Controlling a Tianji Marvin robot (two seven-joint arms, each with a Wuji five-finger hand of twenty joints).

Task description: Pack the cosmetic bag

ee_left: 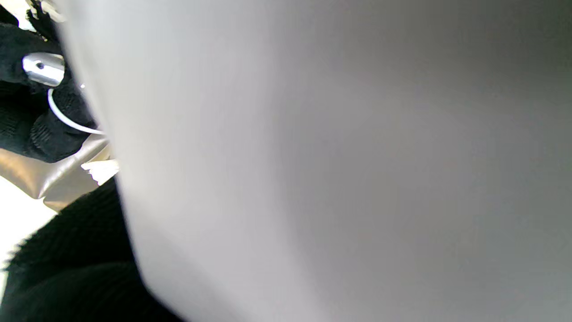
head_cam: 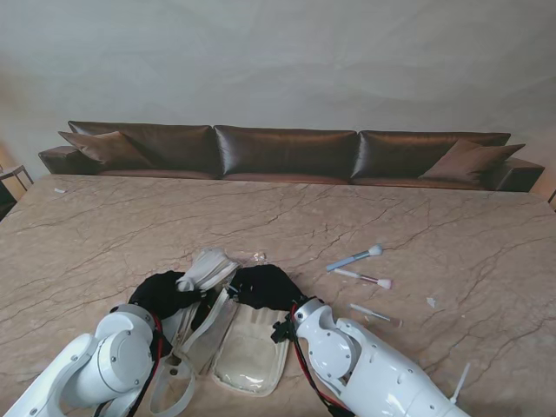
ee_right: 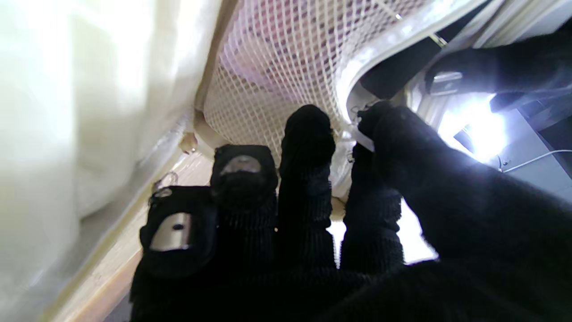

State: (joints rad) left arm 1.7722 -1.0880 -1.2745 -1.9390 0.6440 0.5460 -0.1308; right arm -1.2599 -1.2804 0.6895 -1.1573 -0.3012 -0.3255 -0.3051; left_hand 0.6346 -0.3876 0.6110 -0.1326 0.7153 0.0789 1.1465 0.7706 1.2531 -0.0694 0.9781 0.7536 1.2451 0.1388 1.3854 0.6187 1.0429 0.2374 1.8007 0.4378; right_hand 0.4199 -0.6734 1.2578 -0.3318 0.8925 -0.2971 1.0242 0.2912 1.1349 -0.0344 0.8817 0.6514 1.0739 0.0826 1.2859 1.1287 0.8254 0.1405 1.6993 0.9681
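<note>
The beige cosmetics bag [head_cam: 248,352] lies open near me, its clear window facing up. My right hand [head_cam: 265,287], in a black glove, sits at the bag's far edge. In the right wrist view the thumb and forefinger of this hand [ee_right: 313,188] pinch the bag's rim [ee_right: 357,134] beside a white mesh pocket [ee_right: 286,53]. My left hand [head_cam: 161,294] is closed around the bag's white zipped edge at its left side. That white edge [ee_left: 313,156] fills the left wrist view as a blur. Gloved fingers and a strip of the brown sofa show beside it.
Three makeup brushes lie to the right: a blue-handled one [head_cam: 354,258], a pink-tipped one [head_cam: 365,278] and one nearer me [head_cam: 375,314]. A small clear thing [head_cam: 258,257] lies beyond the hands. The bag's strap loop [head_cam: 174,391] lies by my left arm. A brown sofa [head_cam: 287,152] stands past the table's far edge.
</note>
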